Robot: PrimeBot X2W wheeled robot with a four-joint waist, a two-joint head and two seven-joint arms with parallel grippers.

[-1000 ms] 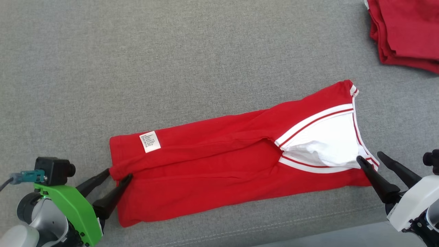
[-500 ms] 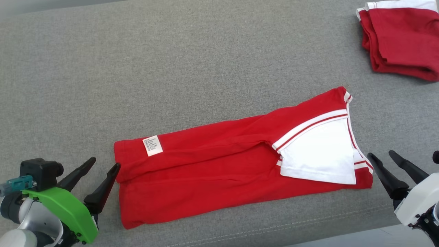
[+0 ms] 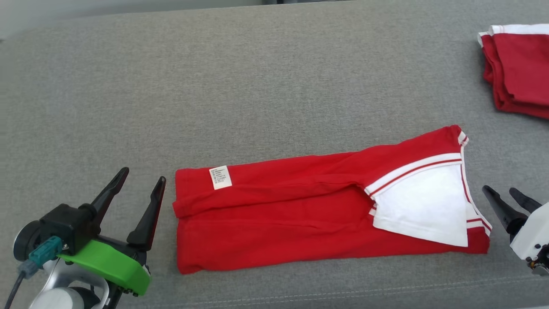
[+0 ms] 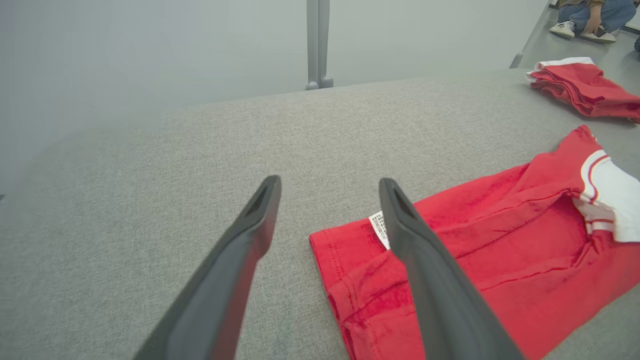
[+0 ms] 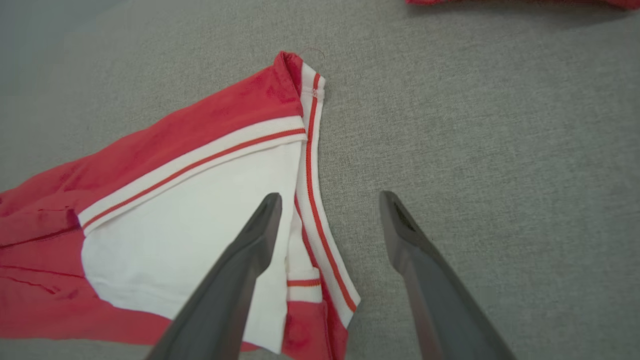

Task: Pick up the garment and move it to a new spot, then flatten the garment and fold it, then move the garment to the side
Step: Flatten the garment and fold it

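The garment (image 3: 291,214) is red with a white panel and striped trim at its right end; it lies folded into a long strip on the grey cushion, a white label near its left end. My left gripper (image 3: 142,180) hovers open just left of that end, touching nothing. My right gripper (image 3: 501,192) is open too, just off the striped right end. In the left wrist view the garment (image 4: 500,260) lies to the right of the gripper (image 4: 329,189). In the right wrist view the gripper (image 5: 330,200) spreads over the striped edge of the garment (image 5: 190,200).
A stack of folded red garments (image 3: 519,68) sits at the far right of the grey cushion (image 3: 257,86), also in the left wrist view as the stack (image 4: 580,87). A person's feet (image 4: 582,30) are on the floor beyond. The cushion's front seam (image 3: 300,294) runs close below the garment.
Both grippers have drawn back from the garment's ends, jaws still wide open. The white flap has settled flat. The camera has shifted too.
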